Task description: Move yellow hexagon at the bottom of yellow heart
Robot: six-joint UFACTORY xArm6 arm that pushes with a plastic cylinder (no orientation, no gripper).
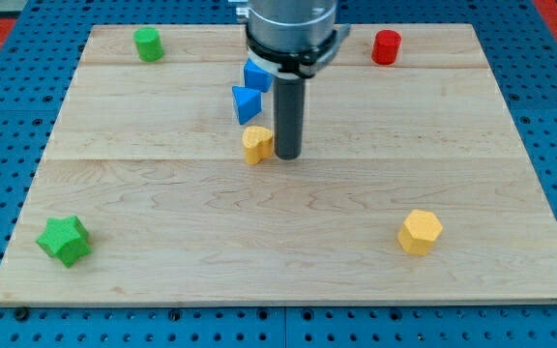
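The yellow heart [254,143] lies on the wooden board near its middle, left of centre. My tip [287,154] stands right beside the heart's right side, touching or almost touching it. The yellow hexagon [420,232] lies far off at the view's lower right, well apart from both the heart and my tip.
A blue triangle [245,102] and a blue cube [254,75] sit just above the heart; the arm partly covers the cube and hides the red star. A red cylinder [386,46] is at the top right, a green cylinder [147,44] top left, a green star [64,240] bottom left.
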